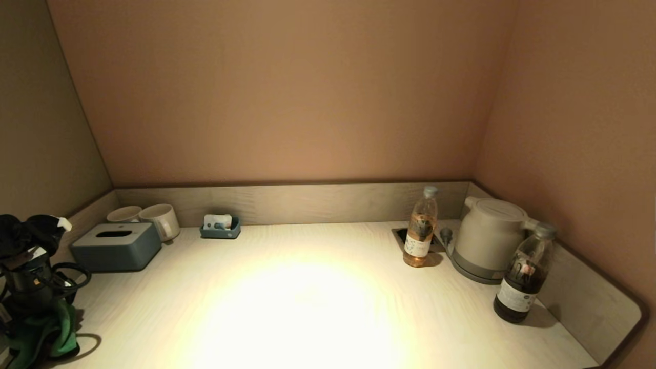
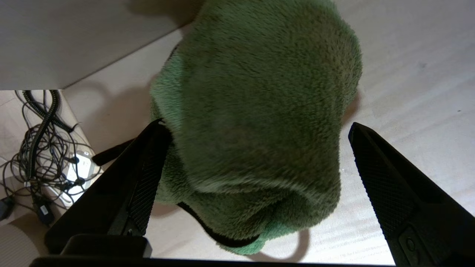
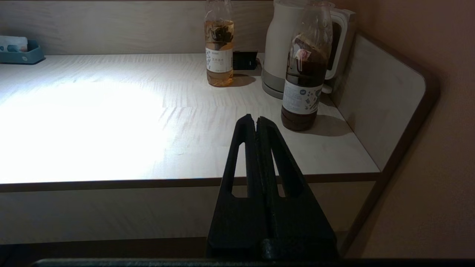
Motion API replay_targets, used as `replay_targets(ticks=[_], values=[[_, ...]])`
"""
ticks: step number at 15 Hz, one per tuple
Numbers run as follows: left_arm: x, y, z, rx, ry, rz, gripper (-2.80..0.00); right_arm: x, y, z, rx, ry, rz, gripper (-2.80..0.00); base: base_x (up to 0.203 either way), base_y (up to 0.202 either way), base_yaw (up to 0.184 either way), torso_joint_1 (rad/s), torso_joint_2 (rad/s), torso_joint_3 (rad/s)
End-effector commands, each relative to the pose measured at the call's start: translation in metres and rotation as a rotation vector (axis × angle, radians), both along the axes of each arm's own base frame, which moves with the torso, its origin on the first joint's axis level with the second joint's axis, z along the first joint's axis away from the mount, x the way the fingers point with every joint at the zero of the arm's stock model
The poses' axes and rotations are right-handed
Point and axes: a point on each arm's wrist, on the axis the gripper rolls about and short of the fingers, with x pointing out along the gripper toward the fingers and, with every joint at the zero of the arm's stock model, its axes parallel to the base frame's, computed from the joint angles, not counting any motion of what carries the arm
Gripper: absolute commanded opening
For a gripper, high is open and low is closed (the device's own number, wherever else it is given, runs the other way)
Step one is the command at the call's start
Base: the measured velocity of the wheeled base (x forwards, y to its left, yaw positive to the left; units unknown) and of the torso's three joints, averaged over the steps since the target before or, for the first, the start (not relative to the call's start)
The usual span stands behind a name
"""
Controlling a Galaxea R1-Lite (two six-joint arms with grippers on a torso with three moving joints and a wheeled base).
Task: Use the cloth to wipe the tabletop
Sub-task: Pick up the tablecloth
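A fluffy green cloth [image 1: 51, 333] lies bunched on the pale wooden tabletop [image 1: 307, 307] at its front left corner. My left gripper [image 1: 38, 328] stands over it, pointing down. In the left wrist view the gripper [image 2: 256, 124] is open and the cloth [image 2: 256, 111] sits between its two black fingers; one finger [image 2: 148, 167] touches the cloth, the other [image 2: 374, 167] is apart from it. My right gripper [image 3: 256, 119] is shut and empty, parked in front of the table's front edge at the right; it is out of the head view.
A grey tissue box [image 1: 115, 246], two mugs [image 1: 161, 219] and a small blue tray [image 1: 220, 228] stand at the back left. A tea bottle [image 1: 420, 230], a kettle [image 1: 487, 236] and a dark bottle [image 1: 523, 277] stand at the right. Walls enclose three sides.
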Motion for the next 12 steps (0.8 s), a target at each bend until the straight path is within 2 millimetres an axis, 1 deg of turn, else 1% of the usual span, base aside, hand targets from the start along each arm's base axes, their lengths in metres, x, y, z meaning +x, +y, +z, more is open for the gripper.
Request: replay_targets(ticks=[1,4,7,9,12], values=[[0.003,0.003,-0.014,-0.011,0.028,0.011,0.0,0.0,0.0,0.0,0.0,0.001,0.001,-2.8,0.0,0.0,0.0,0.0,0.0,0.0],[0.004,0.003,-0.025,-0.04,0.054,0.006,0.0,0.0,0.0,0.0,0.0,0.001,0.0,-2.8,0.0,0.0,0.0,0.0,0.0,0.0],[0.004,0.003,-0.029,-0.045,0.068,0.007,0.0,0.0,0.0,0.0,0.0,0.001,0.001,-2.8,0.0,0.0,0.0,0.0,0.0,0.0],[0.005,0.004,-0.037,-0.049,0.085,0.007,0.0,0.0,0.0,0.0,0.0,0.001,0.001,-2.8,0.0,0.0,0.0,0.0,0.0,0.0],[0.005,0.004,-0.042,-0.054,0.094,0.01,0.0,0.0,0.0,0.0,0.0,0.001,0.001,-2.8,0.0,0.0,0.0,0.0,0.0,0.0]])
